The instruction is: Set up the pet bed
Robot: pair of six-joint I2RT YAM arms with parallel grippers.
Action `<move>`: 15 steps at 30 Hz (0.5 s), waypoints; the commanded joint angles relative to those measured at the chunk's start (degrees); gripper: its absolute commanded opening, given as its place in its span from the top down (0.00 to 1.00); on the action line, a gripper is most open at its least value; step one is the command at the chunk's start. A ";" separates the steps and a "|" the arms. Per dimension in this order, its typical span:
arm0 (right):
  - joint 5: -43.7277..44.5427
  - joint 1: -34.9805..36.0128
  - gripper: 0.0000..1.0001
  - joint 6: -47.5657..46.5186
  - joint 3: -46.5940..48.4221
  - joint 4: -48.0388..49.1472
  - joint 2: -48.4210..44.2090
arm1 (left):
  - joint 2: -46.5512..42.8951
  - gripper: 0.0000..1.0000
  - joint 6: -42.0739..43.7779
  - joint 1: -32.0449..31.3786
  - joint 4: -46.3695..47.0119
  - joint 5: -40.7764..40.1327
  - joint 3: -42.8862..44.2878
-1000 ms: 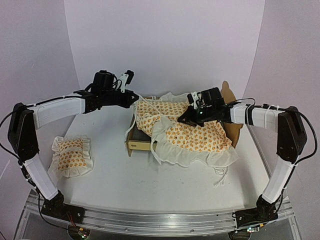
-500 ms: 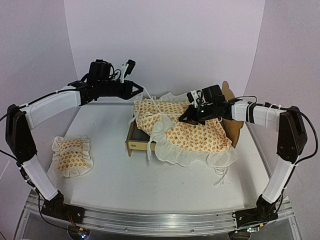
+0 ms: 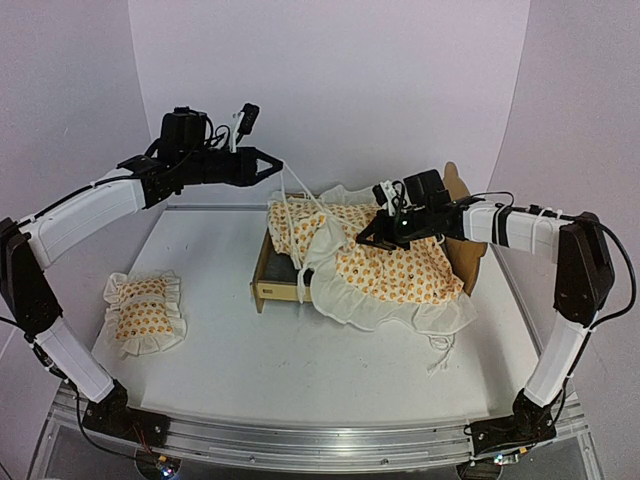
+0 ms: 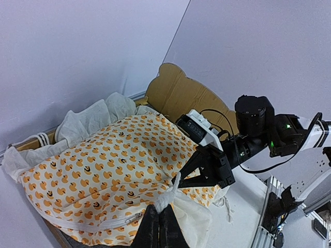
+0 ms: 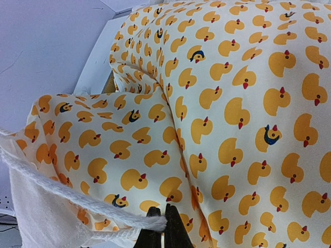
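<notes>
The pet bed is a light plywood frame mid-table, its bear-ear headboard at the right end. A duck-print cream ruffled mattress cover lies heaped over it and spills off the front. My left gripper hangs above the bed's left end, shut on a white tie that runs taut down to the cover. In the left wrist view the left gripper pinches that knotted tie. My right gripper rests on the cover's middle. In the right wrist view the right gripper is shut on a second white tie.
A small matching ruffled pillow lies at the table's left. Loose ties trail from the cover's front right corner. White backdrop walls rise close behind the bed. A metal rail runs along the near edge.
My left gripper has risen with the tie, lifting the cover's left corner off the bed. The right arm has barely moved.
</notes>
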 commanded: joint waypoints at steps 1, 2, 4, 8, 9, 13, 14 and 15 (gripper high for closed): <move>-0.08 -0.36 1.00 -0.95 1.66 0.60 -2.78 | -1.55 1.00 -2.21 0.24 1.99 1.83 -0.03; -0.04 -0.38 1.00 -0.96 1.55 0.60 -2.89 | -1.29 1.00 -2.47 0.24 2.11 2.44 -0.28; 0.01 -0.38 1.00 -0.93 1.37 0.60 -3.21 | -0.88 1.00 -3.20 0.24 2.78 3.72 -1.03; -0.24 -0.38 1.00 -0.93 0.99 0.60 -3.52 | -0.90 1.00 -4.84 0.15 4.69 5.59 -3.79; -0.34 -0.38 1.00 -0.93 0.90 0.63 -3.45 | -1.02 1.00 -5.47 0.15 5.18 6.20 -4.44; -0.39 -0.38 1.00 -0.96 0.41 0.69 -3.69 | -2.20 1.00 -6.43 -0.49 6.22 6.52 -7.18; -0.39 -0.37 1.00 -0.98 0.35 0.69 -3.71 | -2.50 1.00 -6.70 -0.54 6.44 6.59 -7.66; -0.44 -0.38 1.00 -1.00 0.28 0.69 -3.73 | -2.79 1.00 -6.89 -0.63 6.64 6.60 -8.08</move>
